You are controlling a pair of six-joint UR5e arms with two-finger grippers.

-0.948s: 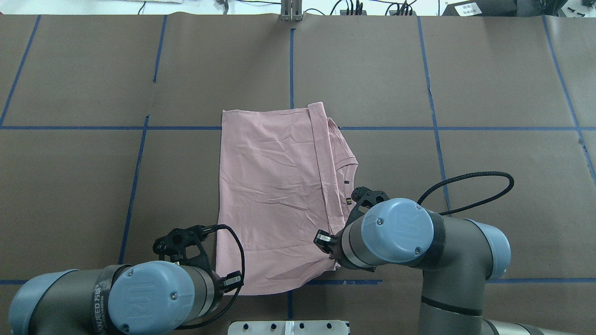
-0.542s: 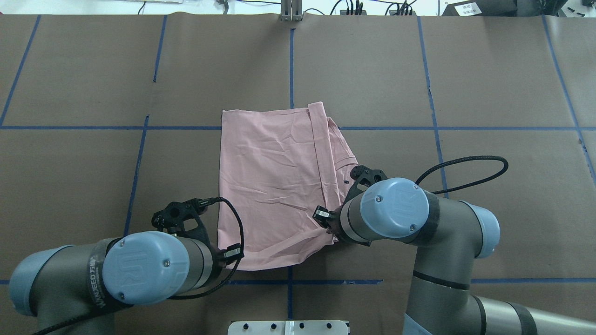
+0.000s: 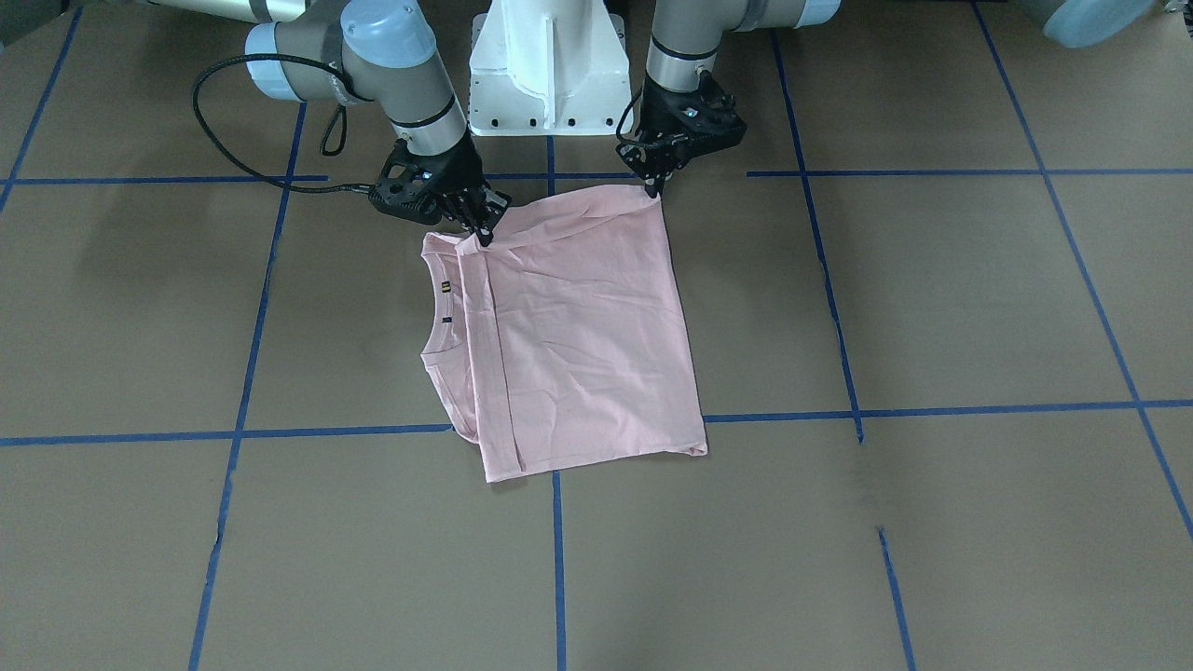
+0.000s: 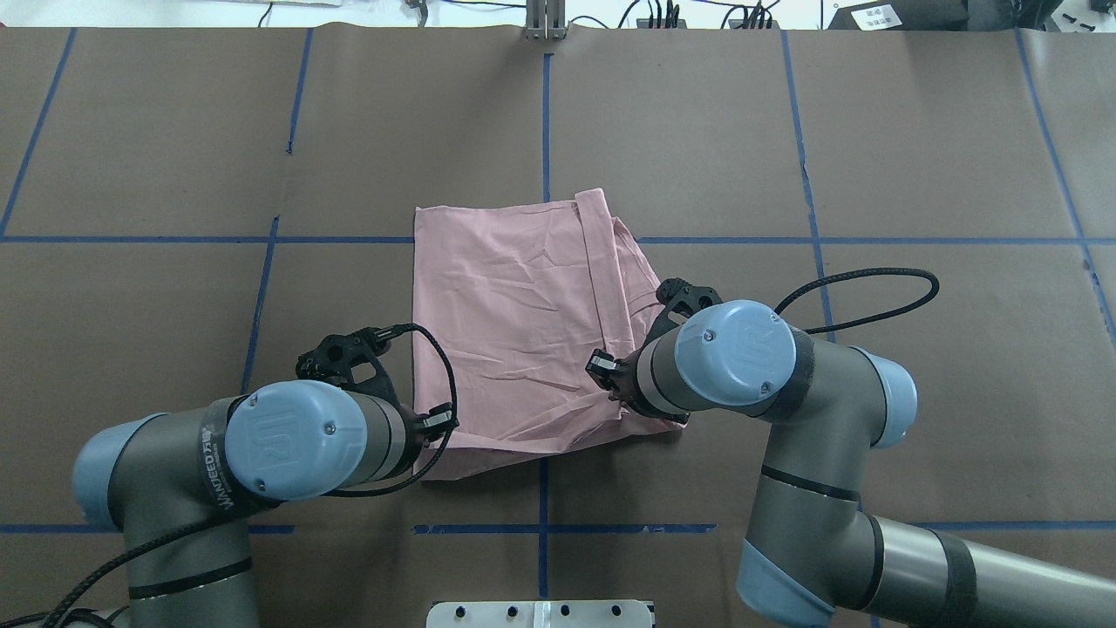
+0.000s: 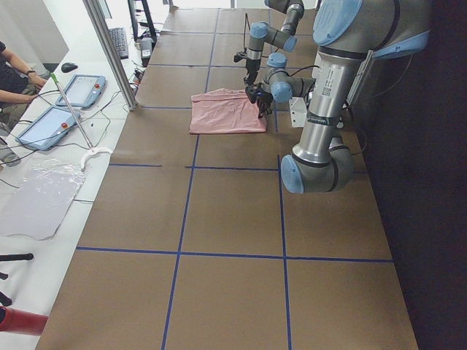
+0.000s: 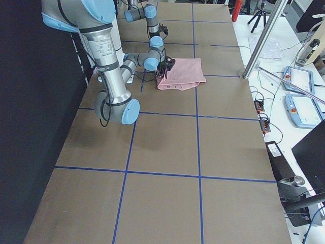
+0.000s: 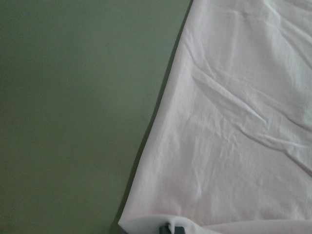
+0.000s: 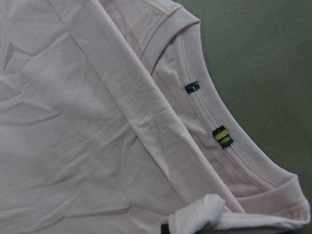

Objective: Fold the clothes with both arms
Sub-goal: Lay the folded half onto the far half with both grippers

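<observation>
The pale pink T-shirt lies partly folded on the brown table, plain side up; its cartoon print is hidden. The collar with small tags points to my right. My left gripper is shut on the shirt's near hem corner, which shows bunched at the bottom of the left wrist view. My right gripper is shut on the near hem next to the collar. Both hold the hem lifted a little above the shirt. In the overhead view the wrists hide the fingertips.
The white pedestal base stands just behind the grippers. A black cable loop hangs beside my right arm. Blue tape lines cross the table. A metal post and an operators' desk with tablets are at the far side.
Both grippers have moved away from the base and carried the near hem with them. The shirt's near edge has folded over towards its middle, so the visible shirt is shorter.
</observation>
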